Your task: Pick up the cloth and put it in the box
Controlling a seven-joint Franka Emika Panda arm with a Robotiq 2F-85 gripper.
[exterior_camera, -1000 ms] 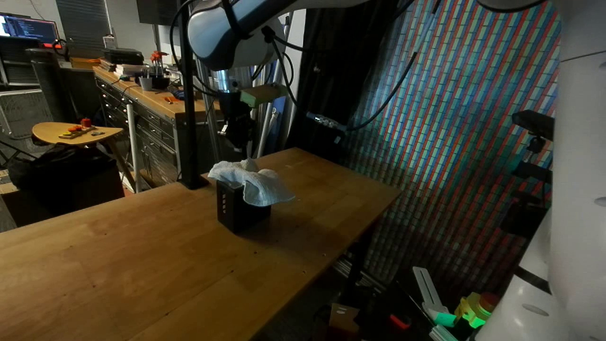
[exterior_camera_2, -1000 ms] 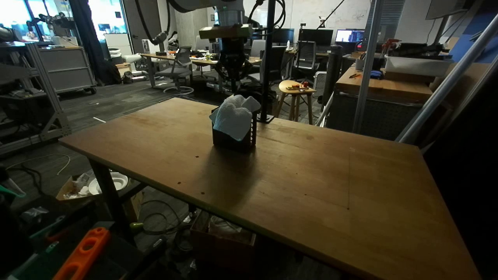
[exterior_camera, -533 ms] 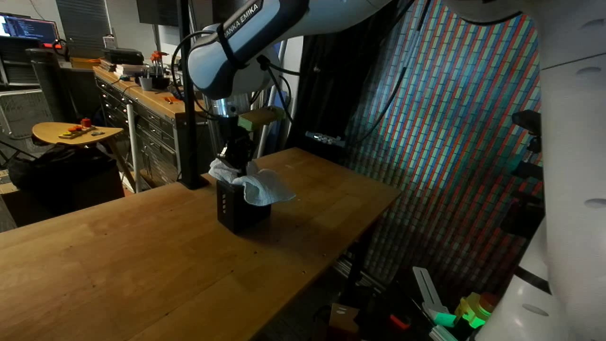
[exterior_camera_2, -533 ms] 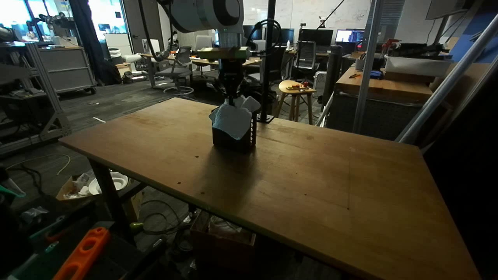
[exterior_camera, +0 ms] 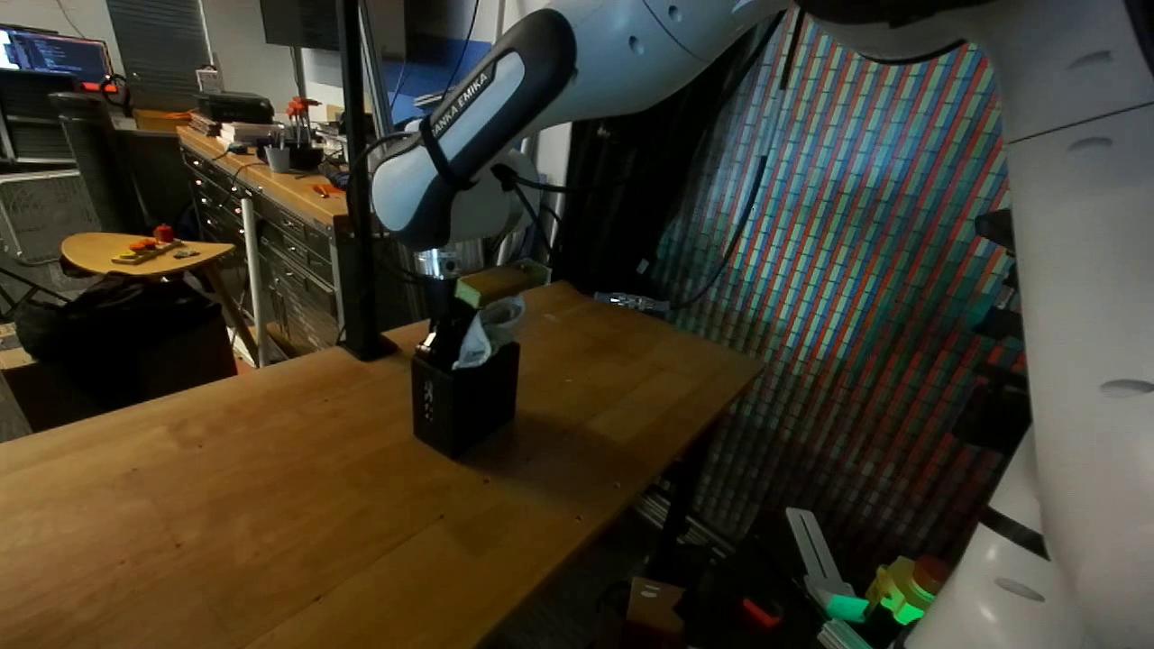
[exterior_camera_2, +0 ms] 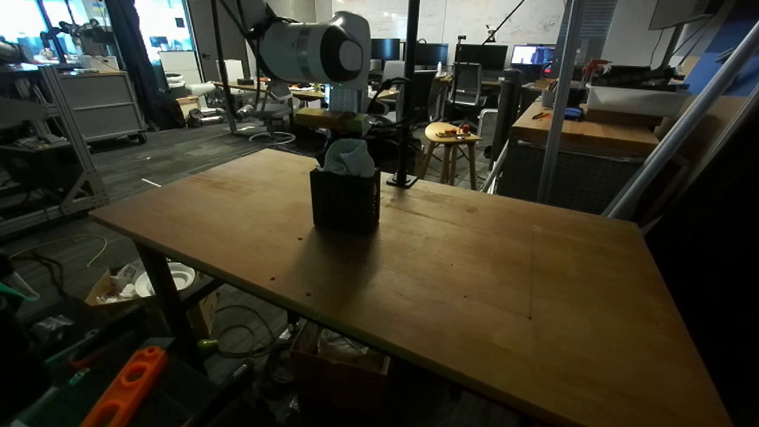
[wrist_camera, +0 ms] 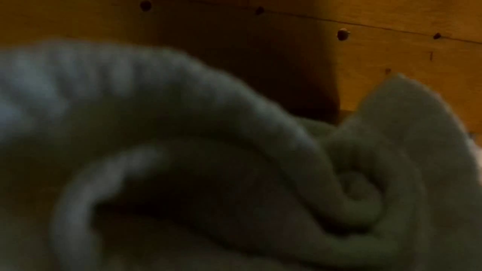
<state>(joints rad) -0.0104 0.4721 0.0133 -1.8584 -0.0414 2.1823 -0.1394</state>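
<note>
A broad wooden table spreads across both exterior views, its brown top dotted with small dark holes and crossed by thin seams. The black box stands upright on it, near a black post whose flat foot rests on the same wood; a soft shadow lies next to the box. The cloth is bunched in the box's mouth, partly inside, a pale fold standing above the rim. Close against that fold the gripper reaches down into the box, pressed together; its tips are out of sight, so whether they pinch fabric I cannot tell. In the wrist view, blurred curls of cloth hide much of the holed wood behind. The room is dim and crowded: a bench of drawers near a stool carrying small red, orange and yellow pieces, then monitors, chairs, a whiteboard and a dark plank floor. In an exterior view, a panel of red, blue and green stripes rises beyond the table's edge.
</note>
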